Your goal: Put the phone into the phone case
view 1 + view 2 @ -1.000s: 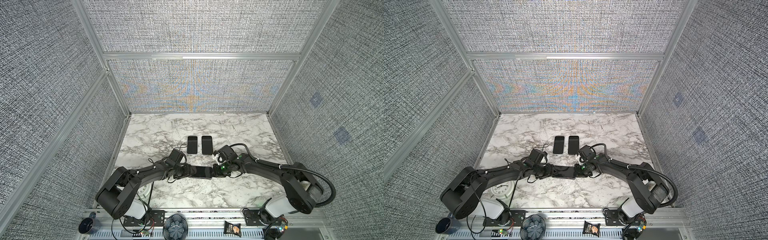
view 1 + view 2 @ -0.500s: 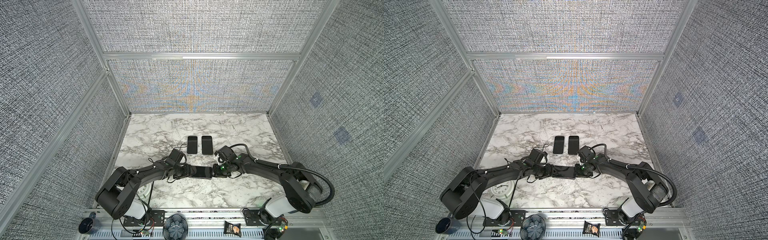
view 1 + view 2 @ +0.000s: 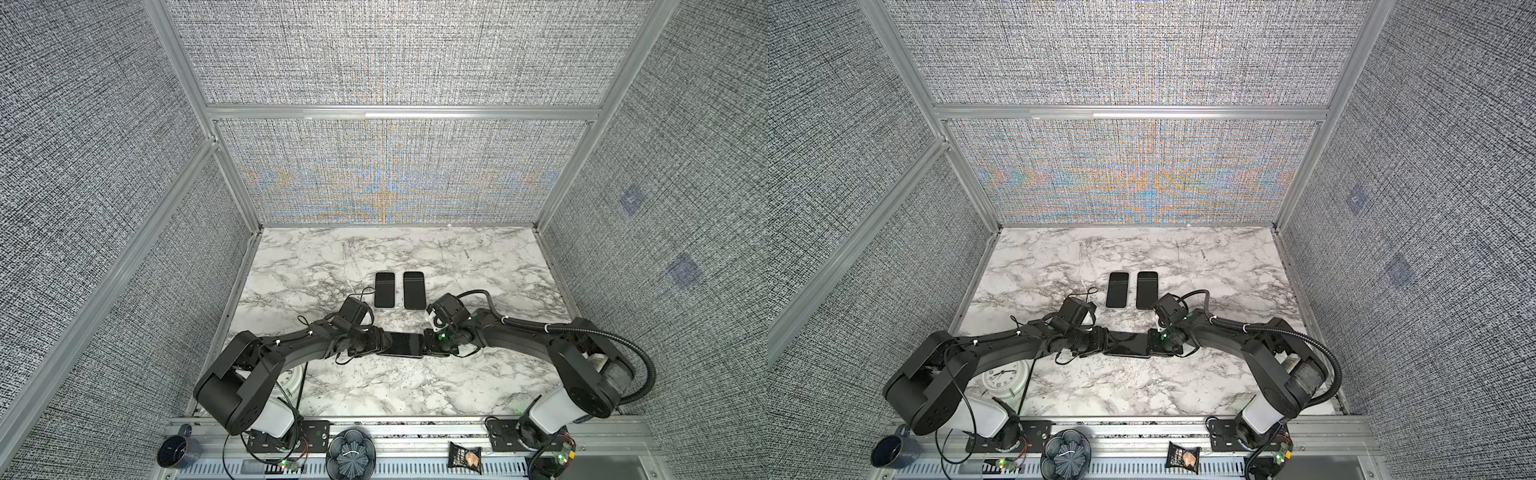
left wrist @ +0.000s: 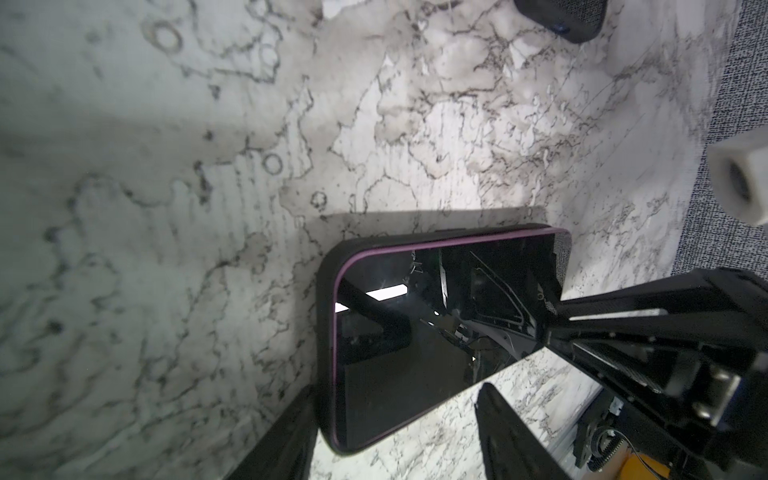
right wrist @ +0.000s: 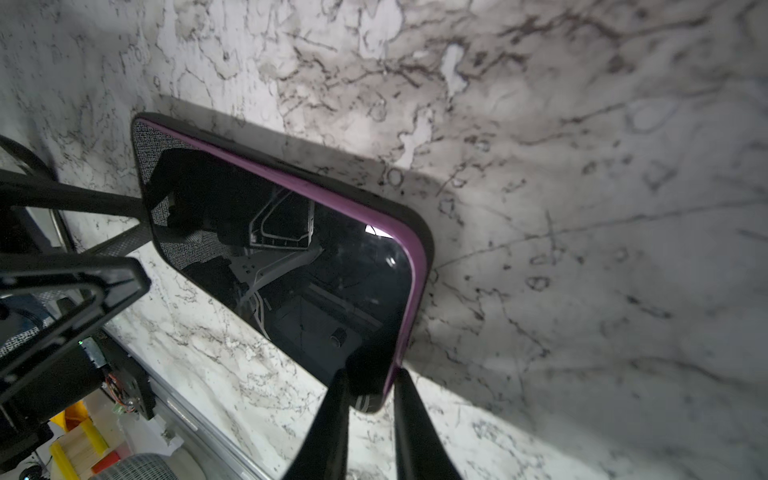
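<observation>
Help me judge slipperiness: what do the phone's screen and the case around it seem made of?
Screen of the phone: glass, glossy; it mirrors its surroundings sharply. The case: black, matte, probably rubbery plastic, though hard plastic is possible; its rim shows no reflections.

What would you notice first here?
Two black robot arms meet, the left end effector and right end effector at opposite ends of a black phone with a purple edge. Behind it, two flat black rectangles lie side by side on the white marble table.
</observation>
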{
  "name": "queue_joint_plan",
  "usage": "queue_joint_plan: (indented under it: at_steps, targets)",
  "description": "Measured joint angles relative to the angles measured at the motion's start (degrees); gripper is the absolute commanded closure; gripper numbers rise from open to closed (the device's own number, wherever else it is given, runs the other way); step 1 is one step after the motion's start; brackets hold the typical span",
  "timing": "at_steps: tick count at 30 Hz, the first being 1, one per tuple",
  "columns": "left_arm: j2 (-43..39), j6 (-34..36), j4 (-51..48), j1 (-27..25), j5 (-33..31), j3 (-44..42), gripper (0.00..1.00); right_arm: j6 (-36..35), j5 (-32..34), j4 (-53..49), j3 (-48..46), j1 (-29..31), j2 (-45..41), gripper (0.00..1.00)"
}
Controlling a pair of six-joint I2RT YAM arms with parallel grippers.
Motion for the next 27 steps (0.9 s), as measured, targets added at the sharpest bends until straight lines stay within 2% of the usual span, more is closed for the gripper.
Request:
queue_joint_plan:
  at_steps: [7, 25, 27]
  targets:
    - [0.94, -0.02, 0.09, 0.07, 0.37, 0.22, 0.37, 0.79, -0.22, -0.02, -0.15, -0.07, 0.46, 0.90]
    - [1.11, -0.07, 0.66, 0.26, 0.39, 0.13, 0.37, 2.23, -0.02, 1.92, -1.70, 0.46, 0.48, 0.90]
    - [0.94, 0.24, 1.29, 0.31, -1.81, 0.04, 0.37, 2.38, -0.61, 3.67, -2.01, 0.66, 0.81, 0.90]
